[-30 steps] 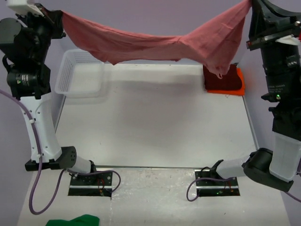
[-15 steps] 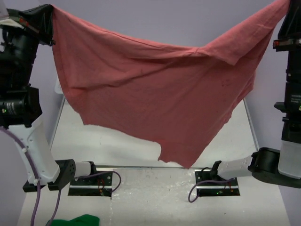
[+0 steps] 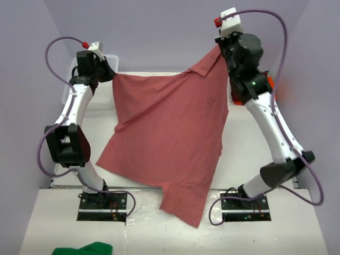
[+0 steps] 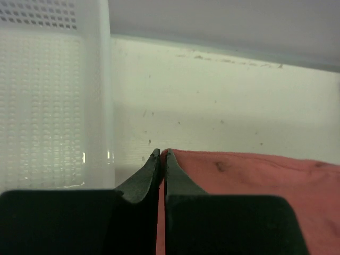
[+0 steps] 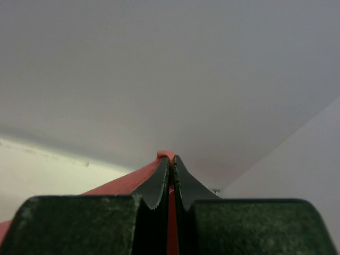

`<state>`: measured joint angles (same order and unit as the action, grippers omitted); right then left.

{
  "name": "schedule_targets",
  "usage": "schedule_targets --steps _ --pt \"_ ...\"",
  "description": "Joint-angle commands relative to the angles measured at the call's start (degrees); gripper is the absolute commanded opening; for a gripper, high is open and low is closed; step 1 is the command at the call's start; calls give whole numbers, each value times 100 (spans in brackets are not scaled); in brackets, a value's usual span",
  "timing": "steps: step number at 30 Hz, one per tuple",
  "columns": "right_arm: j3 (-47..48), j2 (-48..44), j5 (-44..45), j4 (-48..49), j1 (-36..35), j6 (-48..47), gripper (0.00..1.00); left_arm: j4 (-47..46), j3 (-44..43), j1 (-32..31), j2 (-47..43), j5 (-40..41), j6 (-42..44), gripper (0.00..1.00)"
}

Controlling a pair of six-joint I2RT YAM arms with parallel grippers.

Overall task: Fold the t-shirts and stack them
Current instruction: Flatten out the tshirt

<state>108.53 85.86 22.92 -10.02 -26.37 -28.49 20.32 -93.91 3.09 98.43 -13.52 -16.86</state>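
Note:
The faded rose t-shirt (image 3: 170,133) hangs spread between my two grippers and drapes down over the table to its near edge. My left gripper (image 3: 110,74) is shut on its far left corner, low beside the basket; the cloth (image 4: 249,175) shows by the fingers. My right gripper (image 3: 219,49) is shut on the far right corner, held higher; a fold of the rose shirt (image 5: 166,155) pokes out between the fingertips. A sliver of the bright orange shirt (image 3: 271,82) shows behind the right arm at the far right. The dark maroon shirt is mostly hidden.
The white mesh basket (image 3: 69,85) stands at the far left of the table, close to my left gripper; its wall (image 4: 53,101) fills the left of the left wrist view. A green cloth (image 3: 85,248) lies on the floor in front of the left base.
Both arms have come down lower over the table, carrying the rose shirt with them. The shirt now drapes over the table instead of hanging near the camera.

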Motion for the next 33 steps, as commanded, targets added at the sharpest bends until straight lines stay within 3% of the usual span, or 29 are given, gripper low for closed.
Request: schedule_targets --steps 1,8,17,33 --pt "-182 568 -506 0 640 818 0 -1064 197 -186 306 69 165 0" --pt "229 2135 -885 -61 1292 933 0 -1381 -408 -643 2036 95 850 0" --pt "1372 3444 -1176 -562 1635 1126 0 -1513 -1226 -670 3120 24 921 0" --pt "1092 2990 -1078 -492 1670 1521 0 -1803 -594 -415 1970 -220 597 0"
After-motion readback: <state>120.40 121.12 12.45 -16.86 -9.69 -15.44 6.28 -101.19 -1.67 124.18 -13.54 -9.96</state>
